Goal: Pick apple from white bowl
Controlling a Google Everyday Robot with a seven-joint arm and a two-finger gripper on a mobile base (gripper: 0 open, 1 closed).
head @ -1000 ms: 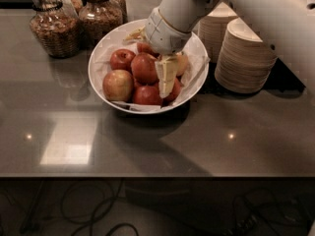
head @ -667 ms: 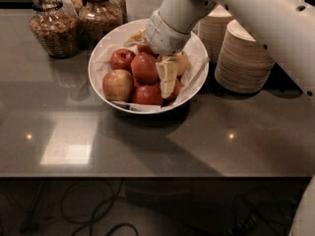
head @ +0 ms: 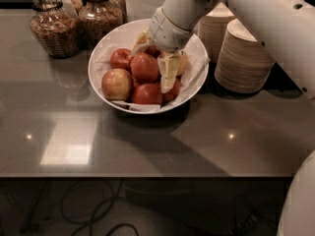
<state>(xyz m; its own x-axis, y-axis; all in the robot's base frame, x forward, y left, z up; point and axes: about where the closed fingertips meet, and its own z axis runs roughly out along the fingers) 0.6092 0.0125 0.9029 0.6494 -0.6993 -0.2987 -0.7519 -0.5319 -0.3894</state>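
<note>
Down in white bowl (head: 106,48), gripper (head: 154,65) fingers (head: 167,75) apart, apple (head: 143,67) between them, one finger against its right side

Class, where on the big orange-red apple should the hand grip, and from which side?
Grip the apple across its round upper sides, from above: other apples crowd it in the white bowl. The hand is down in the bowl beside it.

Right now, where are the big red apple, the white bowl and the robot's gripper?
apple (head: 144,67): camera view, middle of its orange-red skin.
white bowl (head: 119,36): camera view, bare white inside at the back left.
gripper (head: 165,73): camera view, its cream end, down in the bowl beside the apple.
</note>
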